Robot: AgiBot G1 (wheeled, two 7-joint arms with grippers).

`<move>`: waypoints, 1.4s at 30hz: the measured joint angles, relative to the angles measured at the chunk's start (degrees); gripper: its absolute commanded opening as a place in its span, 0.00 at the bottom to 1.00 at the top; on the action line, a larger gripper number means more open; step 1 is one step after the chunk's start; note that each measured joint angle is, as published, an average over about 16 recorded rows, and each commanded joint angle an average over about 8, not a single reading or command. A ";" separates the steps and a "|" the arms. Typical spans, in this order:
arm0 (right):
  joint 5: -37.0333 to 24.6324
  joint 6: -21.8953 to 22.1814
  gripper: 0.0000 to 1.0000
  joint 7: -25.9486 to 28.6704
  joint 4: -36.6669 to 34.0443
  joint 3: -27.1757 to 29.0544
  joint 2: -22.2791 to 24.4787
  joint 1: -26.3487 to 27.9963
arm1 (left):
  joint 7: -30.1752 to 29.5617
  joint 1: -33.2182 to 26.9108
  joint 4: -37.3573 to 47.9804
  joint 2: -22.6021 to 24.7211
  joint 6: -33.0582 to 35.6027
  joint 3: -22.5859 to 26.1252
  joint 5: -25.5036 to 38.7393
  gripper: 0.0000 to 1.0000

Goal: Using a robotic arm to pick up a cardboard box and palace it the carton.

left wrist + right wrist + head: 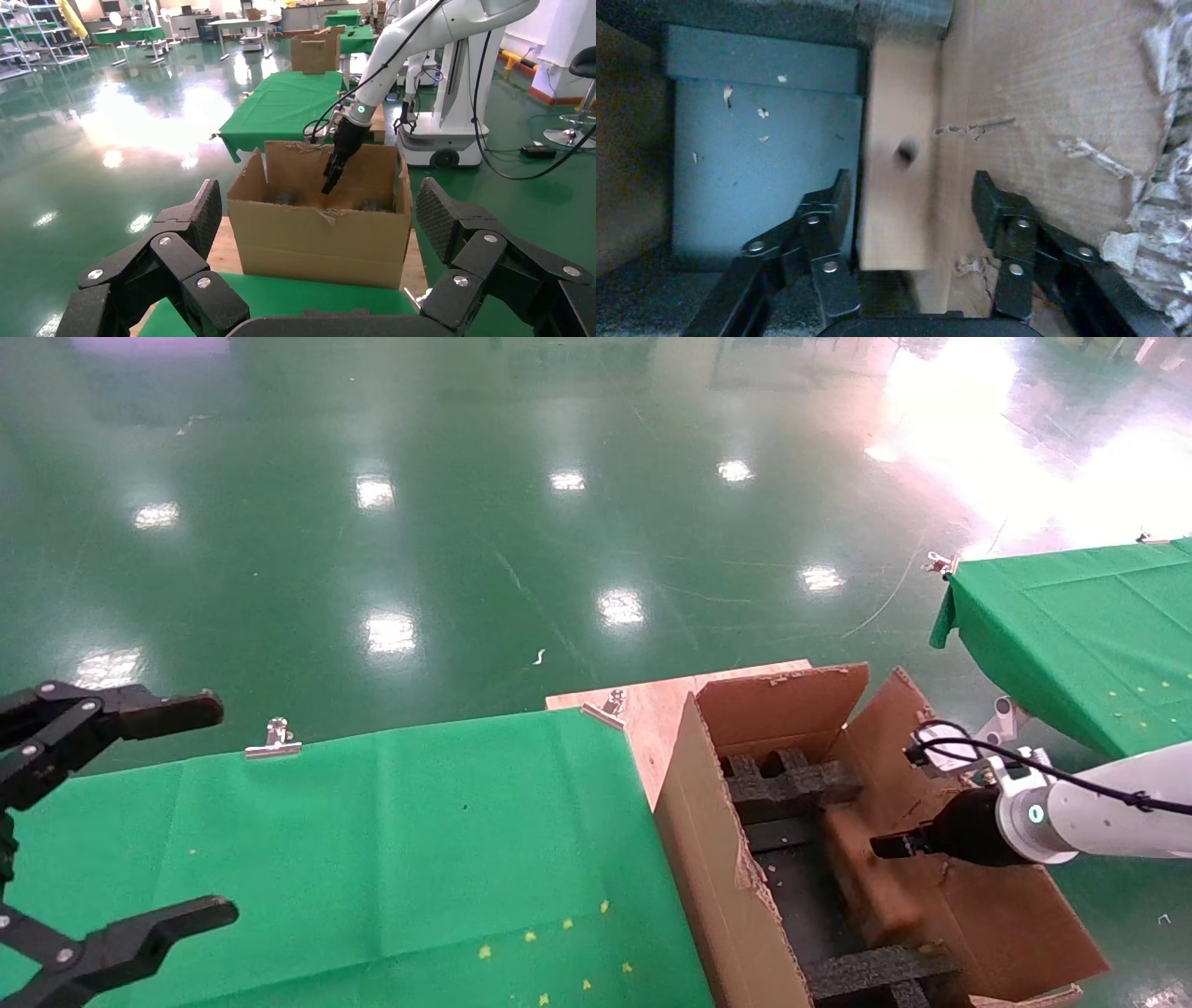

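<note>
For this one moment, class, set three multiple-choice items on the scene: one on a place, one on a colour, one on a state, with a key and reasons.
1. Where is the small box?
A. on the green cloth
B. inside the carton
C. on the floor

2. What colour is the cloth beside the carton?
A. green
B. red
C. white

3. How does the right pincer stand?
A. shut on the box
B. open, a finger on each side of the box
C. out of view

Key: B, the right wrist view shows the box against the carton's inner wall beside the foam; A, the head view shows green; B, gaps show at both fingers. The left pincer is parked open over the cloth.
</note>
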 measured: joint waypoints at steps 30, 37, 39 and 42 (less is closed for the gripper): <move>12.07 -7.77 1.00 -5.15 19.31 10.84 6.48 16.22 | 0.01 0.00 0.01 -0.02 -0.01 0.01 -0.02 1.00; 13.98 -9.60 1.00 -8.17 19.40 13.74 5.92 14.14 | 0.01 0.00 0.02 -0.02 -0.01 0.01 -0.03 1.00; 14.78 -10.41 1.00 -9.61 19.39 15.09 5.61 13.11 | 0.01 0.00 0.02 -0.02 -0.01 0.01 -0.03 1.00; 16.45 -11.99 1.00 -12.27 19.55 17.67 5.11 11.33 | 0.02 0.00 0.02 -0.03 -0.01 0.02 -0.03 1.00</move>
